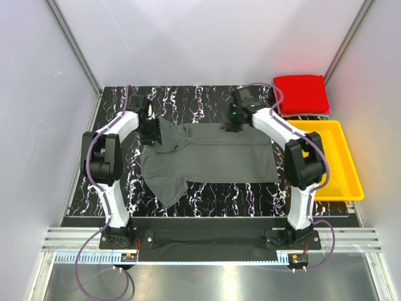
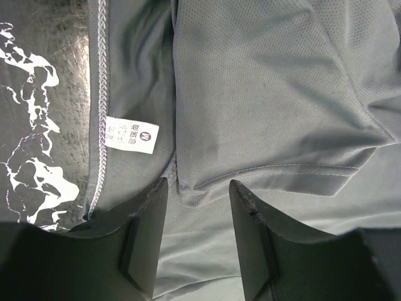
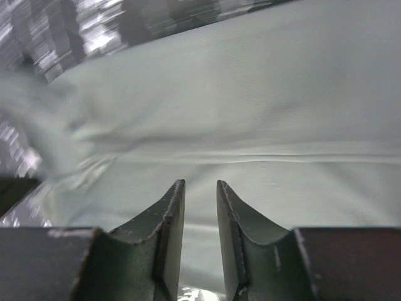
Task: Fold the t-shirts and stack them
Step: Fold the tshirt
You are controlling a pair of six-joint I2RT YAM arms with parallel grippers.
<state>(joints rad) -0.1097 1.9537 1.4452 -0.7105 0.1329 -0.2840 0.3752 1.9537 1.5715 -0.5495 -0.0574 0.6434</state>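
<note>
Left gripper (image 2: 197, 207) hangs with its fingers (image 2: 147, 219) apart over the gray t-shirt (image 1: 213, 153). A stitched sleeve hem (image 2: 282, 172) runs up to the gap between them, and a white size label (image 2: 130, 134) lies toward the left of the wrist view. Right gripper (image 3: 198, 207) shows only a narrow gap between its fingers, with pale, blurred cloth beneath and nothing clamped. In the top view the gray t-shirt lies spread at the middle of the black marbled table (image 1: 238, 197), with both grippers at its upper edge. A folded red t-shirt (image 1: 302, 94) sits at the upper right, near a yellow tray (image 1: 341, 166).
</note>
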